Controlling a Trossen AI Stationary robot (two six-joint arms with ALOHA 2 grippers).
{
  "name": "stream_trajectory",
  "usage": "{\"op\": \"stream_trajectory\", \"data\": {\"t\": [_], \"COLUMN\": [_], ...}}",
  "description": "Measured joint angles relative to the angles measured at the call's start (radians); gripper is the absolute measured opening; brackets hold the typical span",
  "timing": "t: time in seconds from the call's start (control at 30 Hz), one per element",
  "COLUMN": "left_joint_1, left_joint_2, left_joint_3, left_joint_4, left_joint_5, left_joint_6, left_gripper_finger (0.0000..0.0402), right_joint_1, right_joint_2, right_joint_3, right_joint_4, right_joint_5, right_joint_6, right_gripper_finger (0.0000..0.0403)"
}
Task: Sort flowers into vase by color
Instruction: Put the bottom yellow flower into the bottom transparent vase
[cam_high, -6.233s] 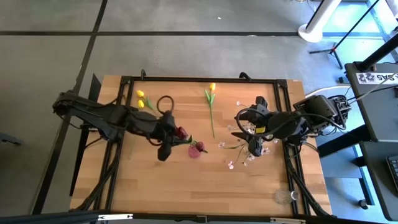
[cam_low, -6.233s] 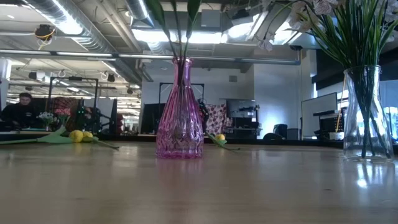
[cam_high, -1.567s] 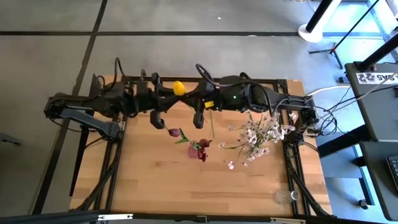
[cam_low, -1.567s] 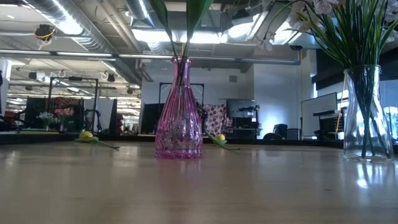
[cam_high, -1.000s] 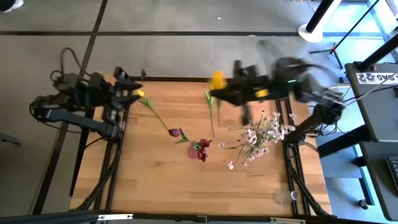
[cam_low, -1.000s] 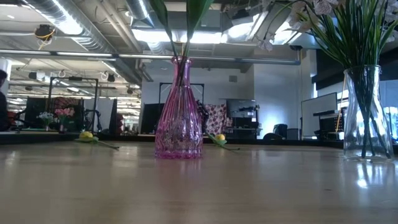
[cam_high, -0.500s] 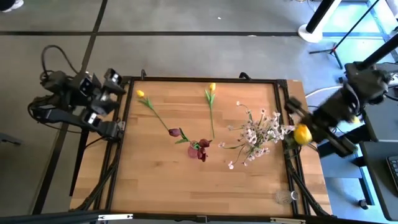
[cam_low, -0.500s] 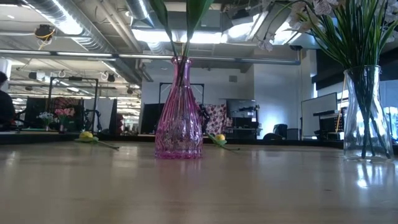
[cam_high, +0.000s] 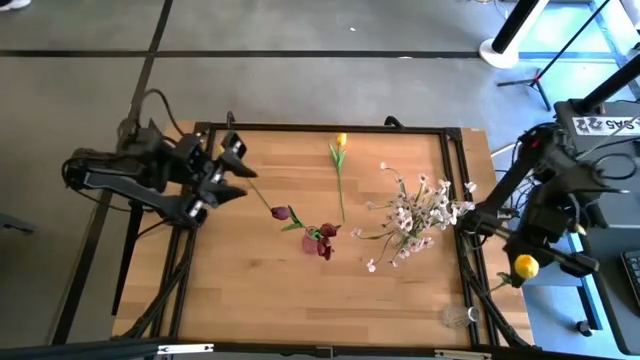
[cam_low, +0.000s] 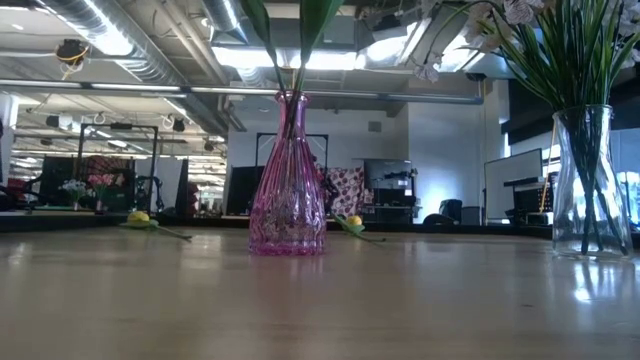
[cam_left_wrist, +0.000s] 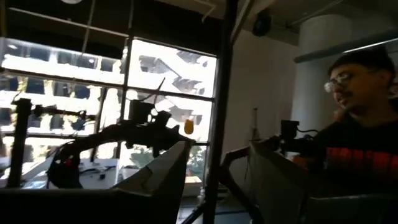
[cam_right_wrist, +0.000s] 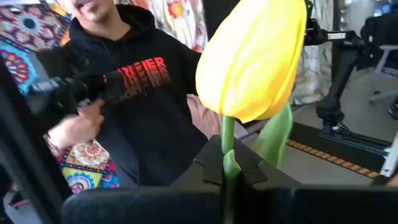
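Note:
A pink vase (cam_high: 318, 241) (cam_low: 288, 180) with dark red flowers stands mid-table. To its right a clear vase (cam_low: 590, 180) holds white-pink blossoms (cam_high: 415, 214). One yellow tulip (cam_high: 340, 141) lies at the far edge. Another lies far left; its stem (cam_high: 258, 193) shows beside my left gripper (cam_high: 238, 170) (cam_left_wrist: 217, 180), which hangs open over the table's far left corner. My right gripper (cam_high: 512, 263) (cam_right_wrist: 227, 168) is beyond the table's right edge, shut on a third yellow tulip (cam_high: 525, 266). My right gripper pinches the yellow tulip's green stem (cam_right_wrist: 228, 146) between its two fingers, just below the flower head (cam_right_wrist: 255, 59). The head and a leaf stand out past the fingertips. The tulip is lifted clear, off to the right of the table.
A small clear vase (cam_high: 460, 317) stands at the near right corner. The black frame rail (cam_high: 330, 128) runs round the tabletop. A person in a black hoodie (cam_right_wrist: 134, 93) stands in the room beyond the table. Bare wood lies along the near half.
My right gripper has swung with the yellow tulip from over the table's far middle out past the right edge and toward the near side. My left gripper drew back past the left edge, then came back over the far left corner, still open.

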Motion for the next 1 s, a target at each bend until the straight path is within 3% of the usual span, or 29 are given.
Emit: {"op": "stream_trajectory", "data": {"t": [0.17, 0.33, 0.57, 0.73, 0.87, 1.0], "left_joint_1": [0.001, 0.001, 0.001, 0.001, 0.002, 0.002], "left_joint_2": [0.028, 0.029, 0.029, 0.029, 0.028, 0.028], "left_joint_3": [0.000, 0.000, 0.000, 0.000, 0.000, 0.000], "left_joint_4": [0.002, 0.007, 0.007, 0.024, 0.060, 0.064], "left_joint_5": [-0.106, -0.151, -0.232, -0.233, -0.233, -0.258], "left_joint_6": [-0.009, -0.036, -0.121, -0.132, -0.134, -0.133], "left_gripper_finger": [0.0167, 0.0167, 0.0167, 0.0167, 0.0167, 0.0167], "right_joint_1": [0.096, 0.168, 0.240, 0.272, 0.293, 0.292], "right_joint_2": [-0.128, -0.167, -0.112, -0.067, -0.064, -0.064], "right_joint_3": [-0.260, -0.372, -0.394, -0.395, -0.395, -0.394], "right_joint_4": [0.196, 0.282, 0.303, 0.305, 0.235, 0.120], "right_joint_5": [0.022, 0.075, 0.101, 0.140, 0.156, 0.178], "right_joint_6": [0.003, -0.014, -0.089, -0.098, 0.022, 0.126], "right_gripper_finger": [0.0000, 0.0000, 0.0000, 0.0000, 0.0020, 0.0063]}}
